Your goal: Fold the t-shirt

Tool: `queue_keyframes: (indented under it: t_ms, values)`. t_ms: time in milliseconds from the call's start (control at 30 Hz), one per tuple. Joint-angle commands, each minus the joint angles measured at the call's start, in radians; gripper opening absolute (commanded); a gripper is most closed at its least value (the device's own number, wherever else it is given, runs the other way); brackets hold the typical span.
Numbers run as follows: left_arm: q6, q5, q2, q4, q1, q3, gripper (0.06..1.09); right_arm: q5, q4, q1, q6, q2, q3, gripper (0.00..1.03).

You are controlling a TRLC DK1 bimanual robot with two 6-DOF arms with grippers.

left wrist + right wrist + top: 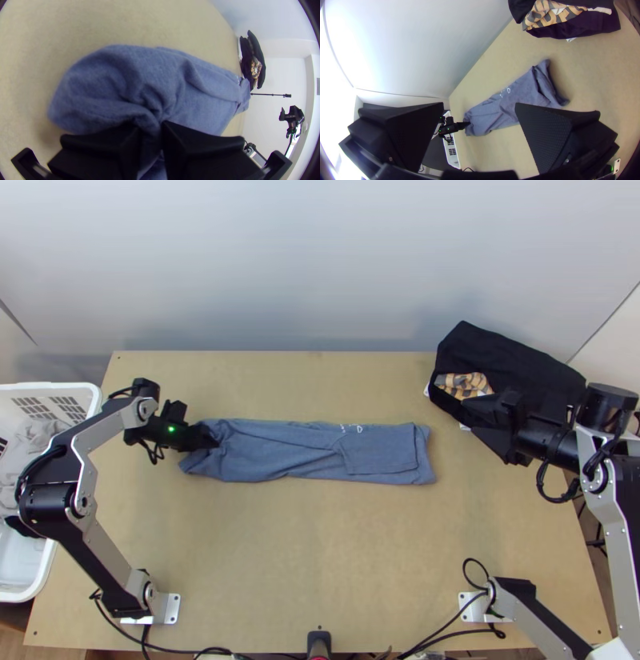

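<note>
A blue-grey t-shirt [296,452] lay as a long, narrow strip across the middle of the frame on a light wooden counter [320,564], its long axis running left to right, a panel folded over at its right end. The left tool [213,438], nearer the cloth, gripped its bunched left end between closed fingers. The right tool [470,418] hung open and empty, just right of the opposite end. The next fold likely called for bringing the gripped end rightward along the strip, with creasing a risk.
</note>
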Motion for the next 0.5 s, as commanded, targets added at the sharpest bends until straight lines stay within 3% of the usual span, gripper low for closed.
queue_keyframes:
  t_ms: [0, 300, 467]
  values:
    - [-0.021, -0.008, -0.042, 0.024, 0.039, 0.000, 0.09, 0.000, 0.006, -0.010, 0.005, -0.047, -0.037, 0.99]
    - [0.302, -0.013, 0.021, -0.277, 0.528, 0.213, 0.09, -0.002, 0.007, -0.024, -0.004, -0.098, -0.111, 0.99]
    - [0.359, -0.065, 0.022, -0.443, 0.622, 0.329, 0.09, -0.003, 0.034, -0.016, 0.002, -0.098, -0.135, 0.99]
